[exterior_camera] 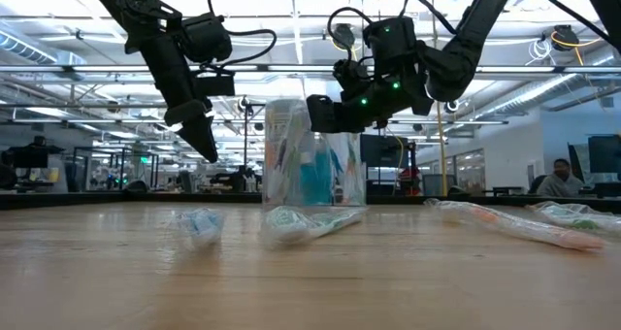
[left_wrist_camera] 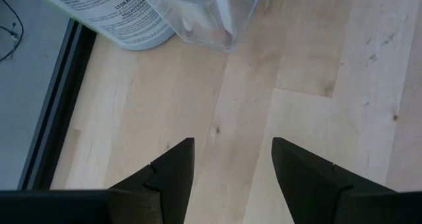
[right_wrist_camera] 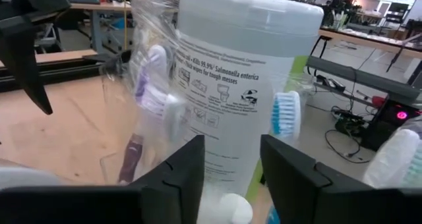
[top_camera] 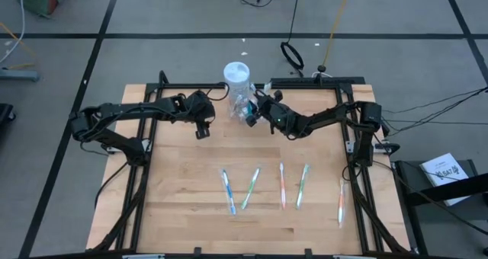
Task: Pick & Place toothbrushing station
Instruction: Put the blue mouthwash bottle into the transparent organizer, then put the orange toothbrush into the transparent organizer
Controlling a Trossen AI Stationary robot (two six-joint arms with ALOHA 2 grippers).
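The left hand (top_camera: 203,129) hangs above the light wooden worktop (top_camera: 183,183), just left of the small clear plastic cup (top_camera: 245,108); its fingers (left_wrist_camera: 173,174) are spread apart and hold nothing. The cup stands at the worktop's far edge, holding toothbrushes and a teal tube, directly in front of the taller wipes canister with a white lid (top_camera: 236,75). The right hand (top_camera: 256,116) sits at the cup's right side, fingers (right_wrist_camera: 181,178) parted above the cup. Five slim pastel-handled toothbrushes (top_camera: 229,191) lie in a row on the near worktop.
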